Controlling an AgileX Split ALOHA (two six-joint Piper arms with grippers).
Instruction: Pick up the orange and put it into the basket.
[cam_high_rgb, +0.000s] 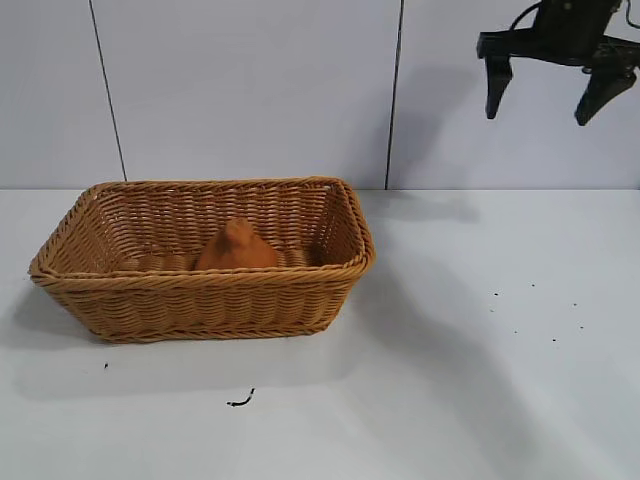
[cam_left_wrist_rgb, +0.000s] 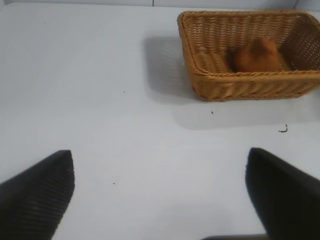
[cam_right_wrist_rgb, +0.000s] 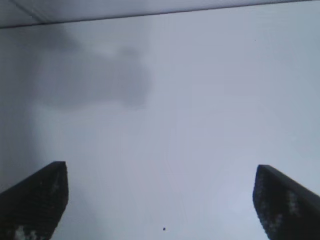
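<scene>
The orange (cam_high_rgb: 237, 248) already lies inside the basket (cam_high_rgb: 120, 290), resting on the woven floor near the middle and a little toward the front wall as the exterior view shows it. Neither gripper touches it. Judged from this, the placing step looks finished and only the retreat to rest is left, if anything.

The right gripper (cam_high_rgb: 548, 88) hangs high above the table (cam_high_rgb: 480, 380), well apart from the basket and off to its right, with its 2 fingers spread wide and nothing between them. Its own wrist view shows only bare table between the dark fingertips (cam_right_wrist_rgb: 35, 200). The left gripper (cam_left_wrist_rgb: 160, 200) does not appear in the exterior view; its wrist view shows it spread wide and empty too, looking across the table at the basket from well away.

The next move calls for little: the 2 arms need only hold clear or settle, without dipping toward the rim.

The orange sits with its broad base down and its bumpy neck up, so its long axis runs close to vertical. In the left wrist view the fruit (cam_left_wrist_rgb: 256, 56) is soft-edged, so a slight lean of the neck cannot be ruled out.

A small dark scrap (cam_high_rgb: 240, 401) lies on the table in front of the basket.
</scene>
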